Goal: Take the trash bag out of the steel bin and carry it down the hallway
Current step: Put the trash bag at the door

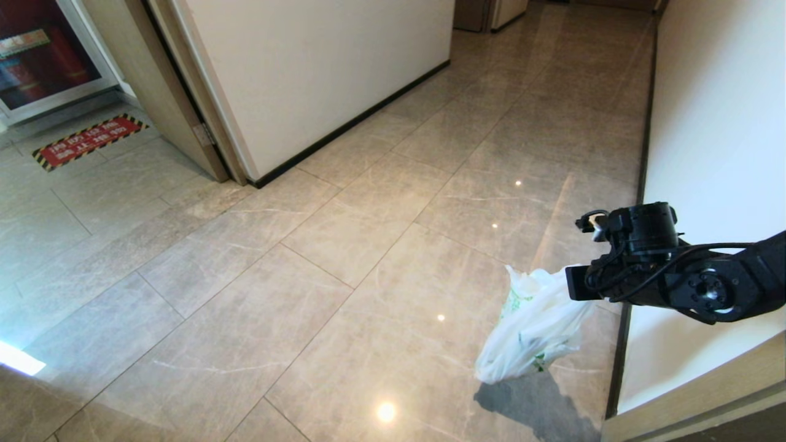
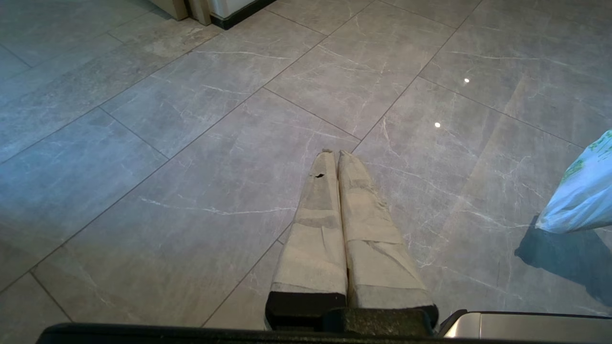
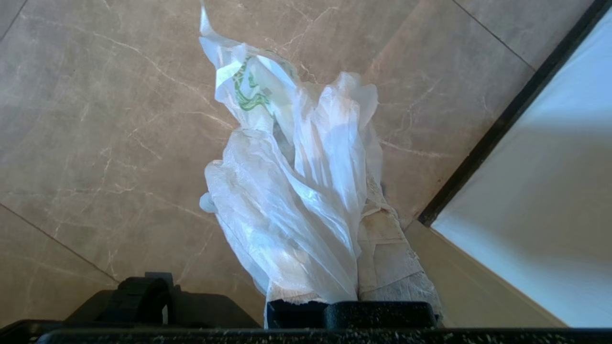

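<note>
trash bag (image 1: 531, 328) hangs long-axis down from the right gripper (image 1: 574, 283), whose fingers are clamped on its gathered top, beside the right-hand wall; hallway (image 1: 522, 123) runs ahead. left gripper (image 2: 337, 155), closed and empty, sits well apart.

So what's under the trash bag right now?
Glossy floor tiles and the trash bag's own dark shadow; no bin shows beneath it. The bag hangs from the shut right hand beside the wall. Its contents are hidden by the crumpled plastic.
</note>
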